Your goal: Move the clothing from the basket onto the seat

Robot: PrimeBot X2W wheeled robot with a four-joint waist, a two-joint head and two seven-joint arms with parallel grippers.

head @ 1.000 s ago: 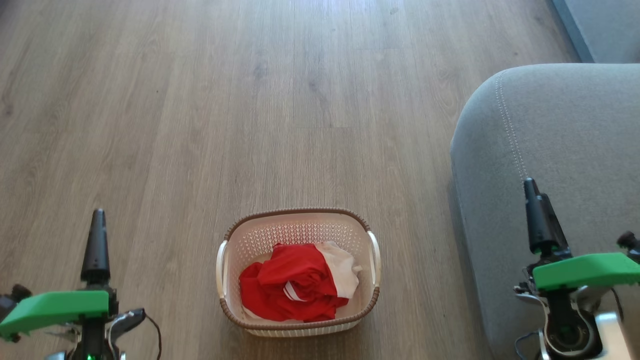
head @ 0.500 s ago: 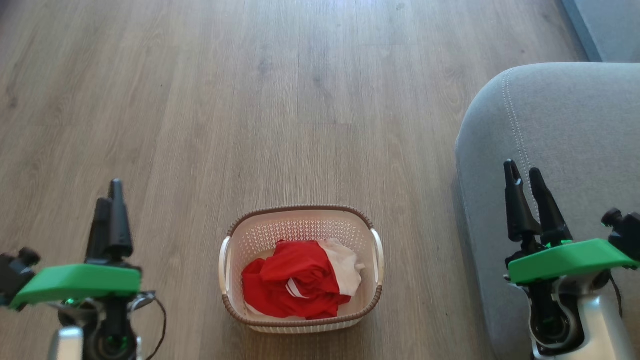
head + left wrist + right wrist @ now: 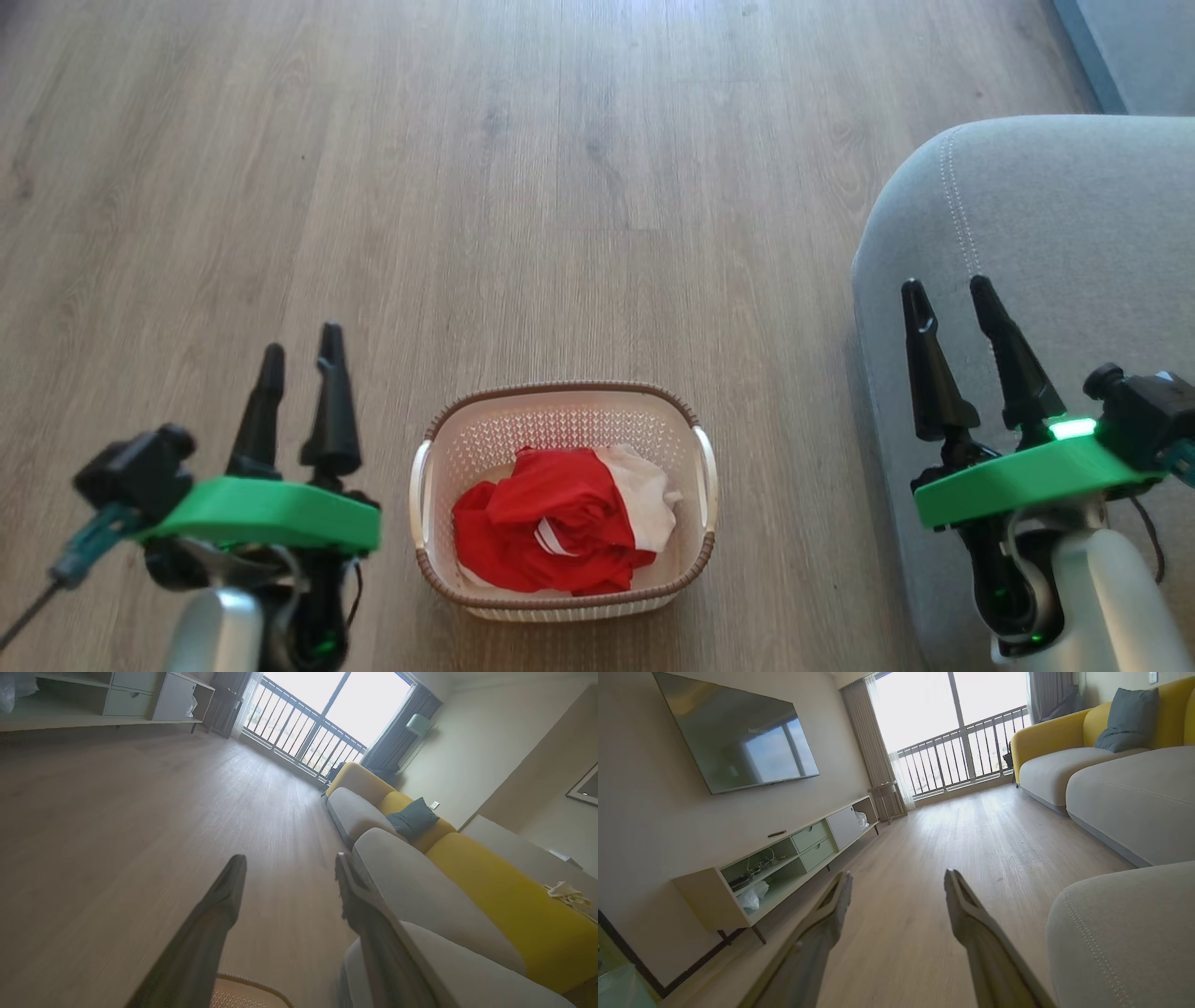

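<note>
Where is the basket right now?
In the head view, the basket sits on the wood floor at bottom centre, between the left gripper and the grey seat on the right, with the clothing inside.

Floor (image 3: 560,187) wood-look planks, matt, visible grain; basket (image 3: 551,431) cream plastic, perforated walls, brown woven-look rim, smooth white handles; clothing (image 3: 551,532) soft crumpled cloth, red and white, white trim on the red; seat (image 3: 1074,233) grey woven upholstery, matt, light double stitching; left claw (image 3: 301,337) and right claw (image 3: 945,281) dark matt fingers, plastic-looking; TV screen (image 3: 738,737) glossy, reflective.
</note>
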